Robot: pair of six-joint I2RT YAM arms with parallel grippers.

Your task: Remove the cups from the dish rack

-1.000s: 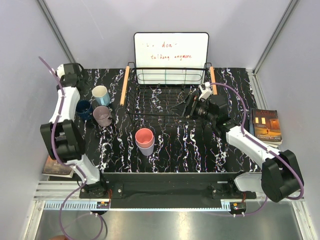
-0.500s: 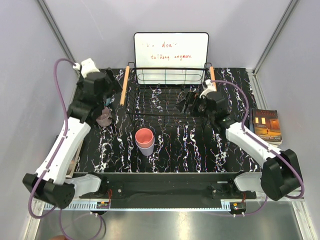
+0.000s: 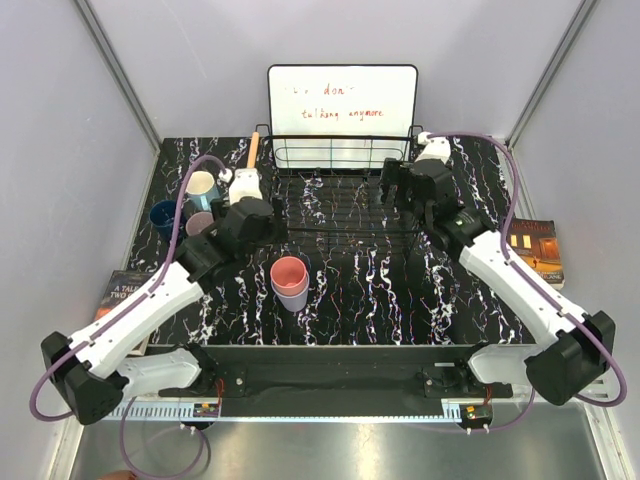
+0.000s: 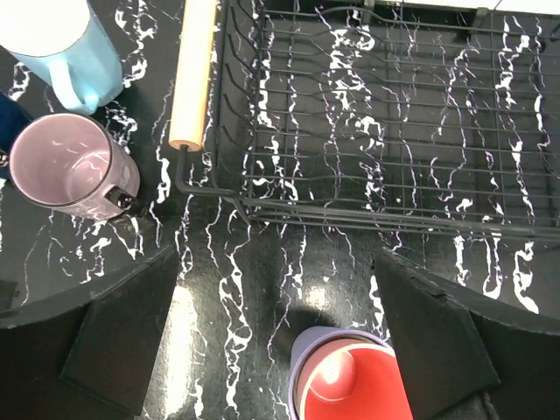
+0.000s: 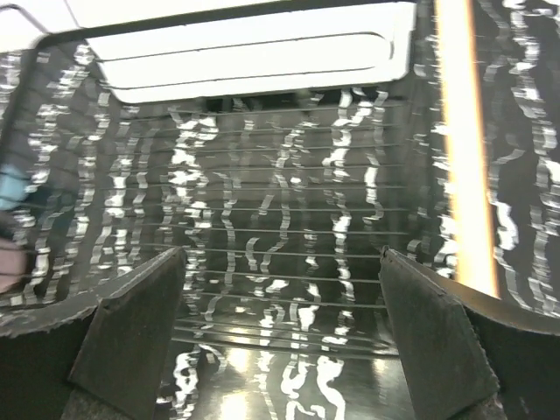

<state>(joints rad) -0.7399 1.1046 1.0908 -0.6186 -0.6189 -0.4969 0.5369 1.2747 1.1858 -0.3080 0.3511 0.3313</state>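
The black wire dish rack [image 3: 330, 195] stands at the back middle with no cup in it. The salmon pink cup [image 3: 288, 272] sits nested in the lavender cup [image 3: 293, 299] on the table in front of the rack. The light blue cup [image 3: 201, 187], navy cup [image 3: 163, 215] and mauve cup [image 3: 198, 223] stand left of the rack. My left gripper [image 3: 257, 226] is open and empty by the rack's front left corner, above the nested pair [image 4: 350, 385]. My right gripper [image 3: 400, 186] is open and empty over the rack's right side [image 5: 289, 201].
A white board [image 3: 342, 100] with writing leans behind the rack. One book [image 3: 533, 250] lies at the table's right edge, another [image 3: 120, 295] at the left. The rack's left wooden handle [image 4: 194, 70] lies beside the mauve cup [image 4: 66, 166] and the light blue cup [image 4: 70, 44].
My left arm has swung from the far left in toward the rack's front left corner. My right gripper has moved back and a little right over the rack.
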